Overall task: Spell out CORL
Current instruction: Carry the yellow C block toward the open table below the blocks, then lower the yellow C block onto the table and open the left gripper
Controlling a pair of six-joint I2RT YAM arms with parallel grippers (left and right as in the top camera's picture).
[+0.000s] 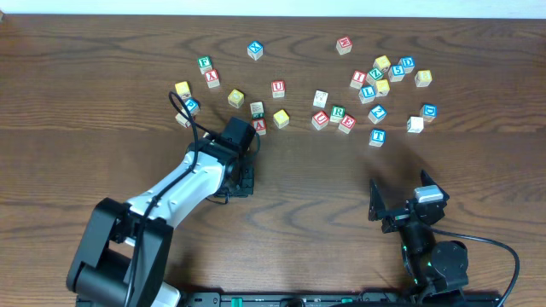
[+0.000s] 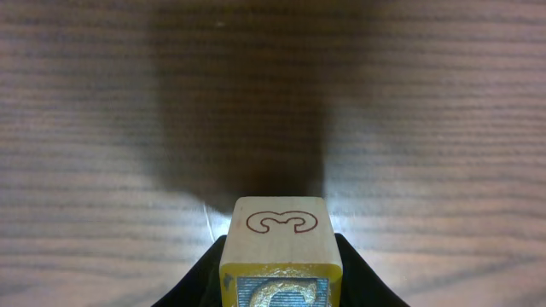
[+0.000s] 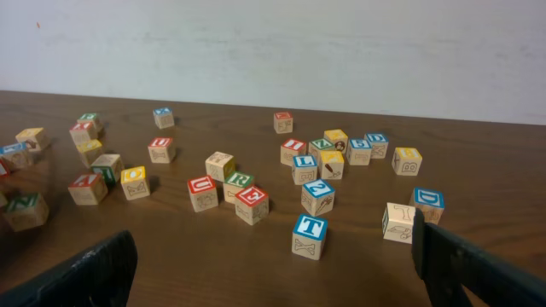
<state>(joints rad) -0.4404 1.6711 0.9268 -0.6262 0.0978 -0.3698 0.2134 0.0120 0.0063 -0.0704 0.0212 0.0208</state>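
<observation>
My left gripper (image 2: 280,286) is shut on a yellow cube (image 2: 280,247) with a gold C on its near face, held just above bare table. In the overhead view this gripper (image 1: 242,176) points down at the centre left and hides the cube. The white cube with a green R (image 1: 338,112) stands in a short row with red-lettered cubes; it also shows in the right wrist view (image 3: 239,182). The blue L cube (image 1: 368,91) sits in the far right cluster and shows in the right wrist view (image 3: 304,163). My right gripper (image 1: 401,196) is open and empty near the front right (image 3: 273,277).
Many other alphabet cubes lie scattered across the far half of the table. Yellow-topped cubes (image 1: 281,118) (image 1: 236,97) sit just beyond my left gripper. A blue T cube (image 1: 377,136) (image 3: 310,229) is the nearest one ahead of my right gripper.
</observation>
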